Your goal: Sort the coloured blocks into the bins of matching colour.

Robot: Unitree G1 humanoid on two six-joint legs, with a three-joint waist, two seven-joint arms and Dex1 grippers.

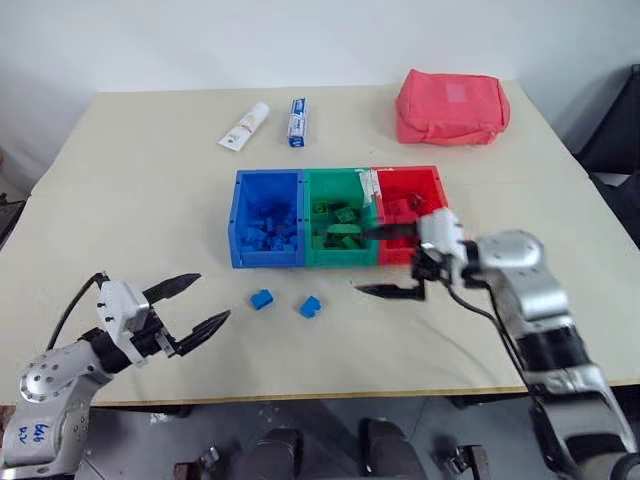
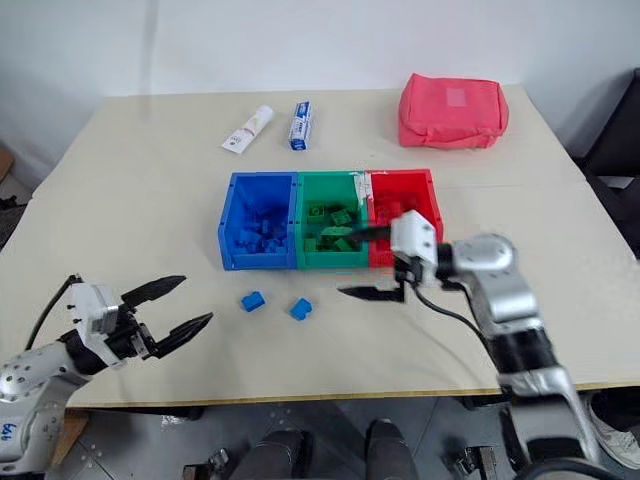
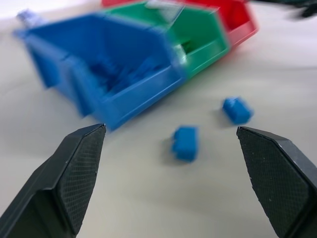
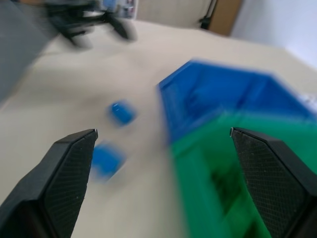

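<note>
Two blue blocks lie loose on the counter (image 1: 130, 170), just in front of the blue bin (image 1: 267, 220): the nearer-left block (image 1: 262, 298) below that bin's front wall, the other block (image 1: 310, 306) a little toward the green bin (image 1: 340, 222). Blue, green and red bin (image 1: 408, 205) are joined in one row, each already holding bricks of its own colour.

Left hand (image 1: 192, 303) sits low at the counter's near side, left of the blue bin, fingers spread wide and empty, aimed toward the two blocks. Right hand (image 1: 392, 260) hangs at the front of the green and red bins, also wide and empty, pointing across toward the blue bin.

Step in hand, as I read it: pick one loose blue block. The left hand looks best placed; the left wrist view frames both blocks between its fingers. Best to straddle the nearer block square-on, close low, then lift clear of the bin's front wall before carrying over.

Room: open counter all round the blocks. The blocks sit near each other, so a wide approach may nudge the second. The right hand stands near the second block; the arms could crowd. Counter's near edge lies close behind the left hand.
</note>
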